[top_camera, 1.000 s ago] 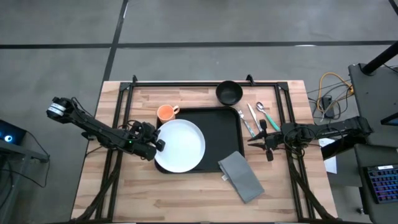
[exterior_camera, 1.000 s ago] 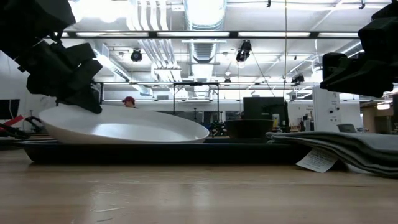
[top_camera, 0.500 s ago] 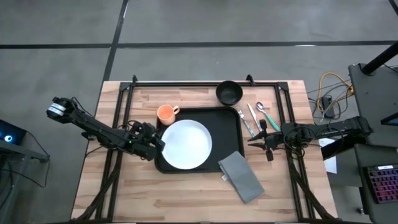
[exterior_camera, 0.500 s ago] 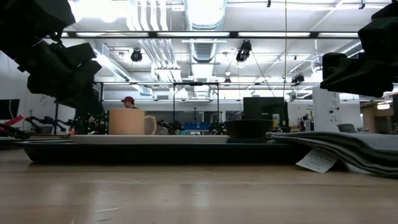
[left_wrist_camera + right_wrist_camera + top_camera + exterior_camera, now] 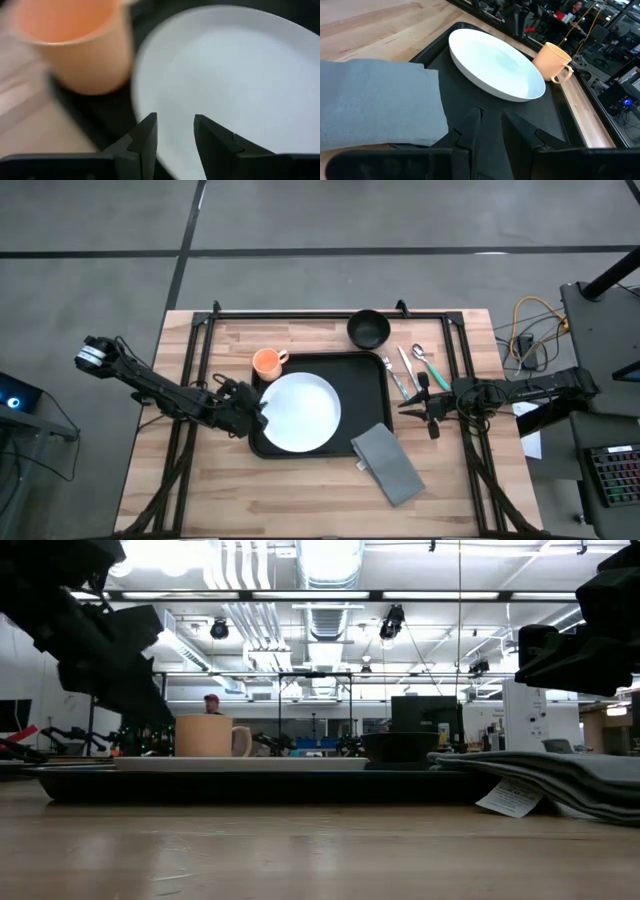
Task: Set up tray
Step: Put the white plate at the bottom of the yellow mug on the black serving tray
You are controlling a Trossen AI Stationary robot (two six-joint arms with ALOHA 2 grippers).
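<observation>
White plate point(image 5: 295, 412) lies flat inside the tray point(image 5: 372, 385); left gripper point(image 5: 257, 415), jaws apart, sits at the plate's rim, right gripper point(image 5: 408, 407), jaws slightly apart, waits beside the tray.

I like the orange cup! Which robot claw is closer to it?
The left claw is closer: it sits just below the cup, at the plate's left edge. The right claw waits across the tray.
</observation>
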